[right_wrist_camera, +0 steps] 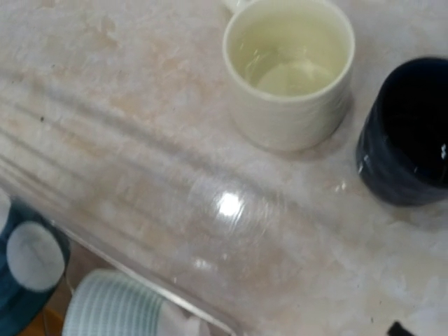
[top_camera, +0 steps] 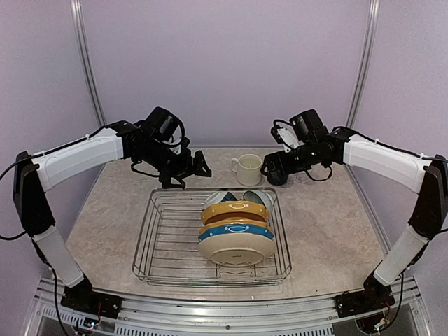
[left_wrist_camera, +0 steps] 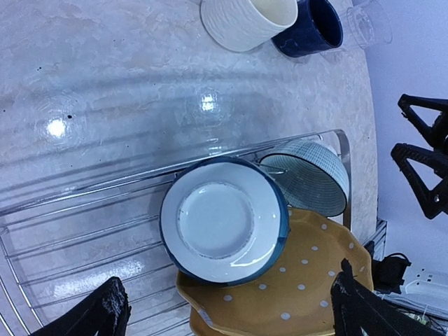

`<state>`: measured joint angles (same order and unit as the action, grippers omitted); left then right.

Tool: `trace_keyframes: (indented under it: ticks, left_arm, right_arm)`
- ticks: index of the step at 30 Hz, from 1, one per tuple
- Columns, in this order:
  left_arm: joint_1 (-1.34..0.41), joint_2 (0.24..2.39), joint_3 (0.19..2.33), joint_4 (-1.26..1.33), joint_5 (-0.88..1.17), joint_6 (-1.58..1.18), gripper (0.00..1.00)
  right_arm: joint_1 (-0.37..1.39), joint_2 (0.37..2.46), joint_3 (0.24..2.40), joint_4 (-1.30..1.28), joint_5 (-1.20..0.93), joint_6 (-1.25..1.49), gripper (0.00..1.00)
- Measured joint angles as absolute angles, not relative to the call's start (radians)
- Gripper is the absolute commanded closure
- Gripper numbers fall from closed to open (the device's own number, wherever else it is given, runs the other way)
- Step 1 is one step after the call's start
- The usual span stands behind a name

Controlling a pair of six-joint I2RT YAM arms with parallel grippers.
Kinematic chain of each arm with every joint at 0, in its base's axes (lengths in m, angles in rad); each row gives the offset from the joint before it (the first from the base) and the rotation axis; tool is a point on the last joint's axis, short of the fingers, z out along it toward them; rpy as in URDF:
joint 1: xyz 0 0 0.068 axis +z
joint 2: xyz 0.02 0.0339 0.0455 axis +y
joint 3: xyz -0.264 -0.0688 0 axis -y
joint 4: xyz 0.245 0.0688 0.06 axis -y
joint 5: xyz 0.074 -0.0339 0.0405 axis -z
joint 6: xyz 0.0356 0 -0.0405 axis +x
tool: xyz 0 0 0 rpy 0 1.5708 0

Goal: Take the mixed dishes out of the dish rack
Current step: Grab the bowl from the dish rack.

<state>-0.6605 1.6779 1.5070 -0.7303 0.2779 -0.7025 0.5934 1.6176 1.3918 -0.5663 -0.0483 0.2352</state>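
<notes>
The large rectangular silver wire dish rack [top_camera: 210, 282] sat at the middle of the marbled beige counter [top_camera: 322, 224]. Its right part held the plates on edge among the wire dividers: a round mustard-yellow plate with white dots [left_wrist_camera: 294, 294], a round white plate with a blue rim [left_wrist_camera: 224, 220] and, nearest the arms, a round cream plate [top_camera: 236, 250]. A teal-and-white ribbed bowl [left_wrist_camera: 308, 175] lay tipped in the far right corner of the rack, just beside the plates.

On the counter beyond the rack stood a cream ceramic mug [right_wrist_camera: 290, 70], a navy mug [right_wrist_camera: 409, 133] just to its right, and a clear glass tumbler [left_wrist_camera: 367, 24] further right.

The left gripper [left_wrist_camera: 229, 274] hovered over the far edge of the rack with its fingers spread wide, holding nothing, the blue-rimmed plate below it. The right gripper [left_wrist_camera: 397, 126] hung near the navy mug with its fingers apart and nothing between them.
</notes>
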Motion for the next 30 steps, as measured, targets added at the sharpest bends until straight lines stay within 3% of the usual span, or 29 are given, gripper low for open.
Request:
trace_keyframes:
  ticks: [10,19,30]
  left_arm:
    - [-0.619,1.905,1.819,-0.935,0.365,-0.592,0.01]
    - [-0.646,2.153,2.209,-1.177,0.45,-0.551,0.04]
    - [-0.675,2.277,2.364,-1.315,0.412,-0.609,0.02]
  right_arm:
    - [0.58,1.62,1.377,-0.514,-0.021,0.234,0.0]
    - [0.565,1.619,1.374,-0.645,0.004,0.208,0.0]
    - [0.565,1.672,1.489,-0.741,-0.015,0.15,0.0]
